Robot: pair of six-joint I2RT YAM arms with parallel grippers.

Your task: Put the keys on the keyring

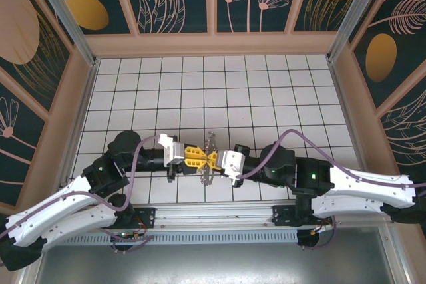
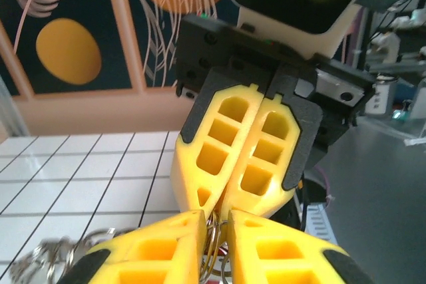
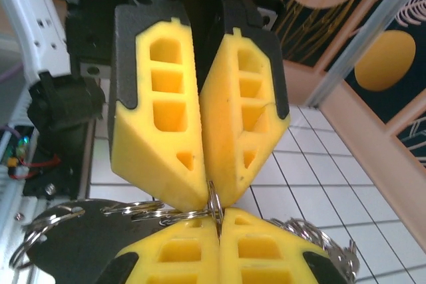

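Nearest my left wrist camera, the left gripper (image 2: 216, 247) has its two yellow fingers brought almost together. Only a thin slot is left between them, and fine wire loops of the keyring (image 2: 213, 231) run down into it. The fingers' lower ends are cut off by the bottom edge of the view.

Just beyond and facing it, the right gripper (image 2: 247, 154) has its two fingers pressed flat against each other. Its tips are hidden behind the left one's fingers, so I cannot see the pinch itself from here.

The right wrist camera is plainer. One wire loop shows at the very tips of the left gripper's fingers and drops straight into the closed seam of the right one's. Only the right one is clamped on the keyring, nose to nose with the left.

More loops spill out to either side, blurred. I count at least two on one side and a tangle on the other, no firmer than that. Whether any piece among them is a key I cannot tell.

From above I count two arms, two grippers, four yellow fingers and one metal cluster between them. The cluster is over the front rows of the tiled table (image 1: 266, 91).
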